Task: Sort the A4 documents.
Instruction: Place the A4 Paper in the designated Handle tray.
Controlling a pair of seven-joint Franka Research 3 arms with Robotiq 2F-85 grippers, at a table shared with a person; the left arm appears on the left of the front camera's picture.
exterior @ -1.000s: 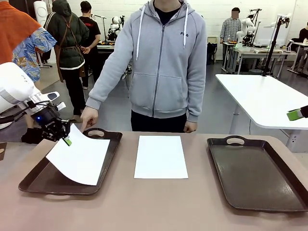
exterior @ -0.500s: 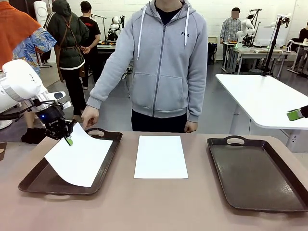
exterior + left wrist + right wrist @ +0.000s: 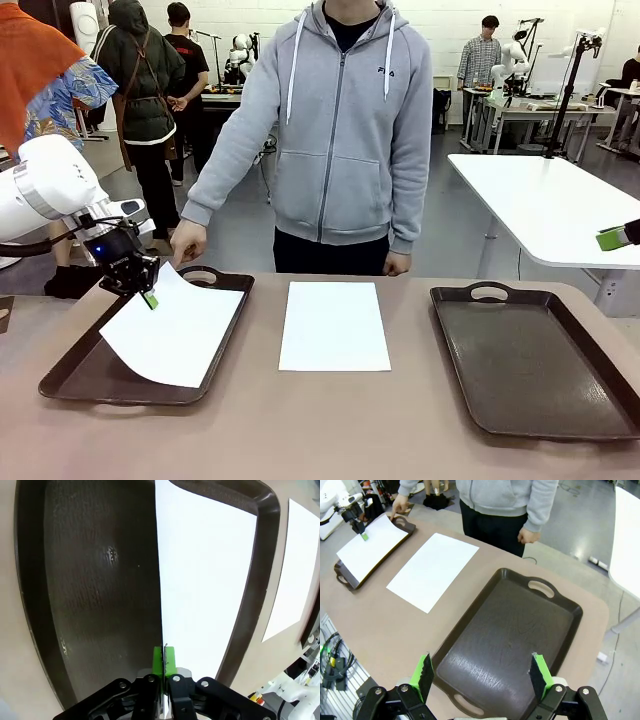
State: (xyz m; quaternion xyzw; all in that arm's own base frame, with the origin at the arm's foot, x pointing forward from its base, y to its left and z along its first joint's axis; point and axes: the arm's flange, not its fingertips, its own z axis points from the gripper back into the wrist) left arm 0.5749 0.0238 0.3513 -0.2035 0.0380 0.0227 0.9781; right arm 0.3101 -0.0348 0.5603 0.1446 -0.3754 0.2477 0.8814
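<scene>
The left gripper [image 3: 148,297] is closed on one edge of the held A4 document [image 3: 175,335]. That edge is lifted, and the rest of the sheet sags away from the fingers onto the left tray [image 3: 70,378]. Bare tray floor is left open under and behind the gripper. The tray's raised rim is met just past the sheet's far side. A person's hand [image 3: 186,242] is lowered just beside the gripper, near the tray's handle; whether the tray is touched cannot be told.

Beyond the tray rim a strip of bare table [image 3: 300,430] is kept free. The second A4 document [image 3: 334,325] lies flat on the table past that strip, well apart from the gripper and square to the table edge.

The pinch itself is given by the left wrist view. The green pads are pressed flat together on the paper, and the sheet's straight edge runs directly ahead of them. Dark tray lies to one side of that edge and white paper to the other.

The right gripper [image 3: 482,672] is shown in its own wrist view with the jaws spread wide and nothing between them. It is held high above the near end of the right tray [image 3: 572,612], whose bare floor lies ahead of the fingers. From the front, a single green pad of this gripper is caught at the picture's edge.
</scene>
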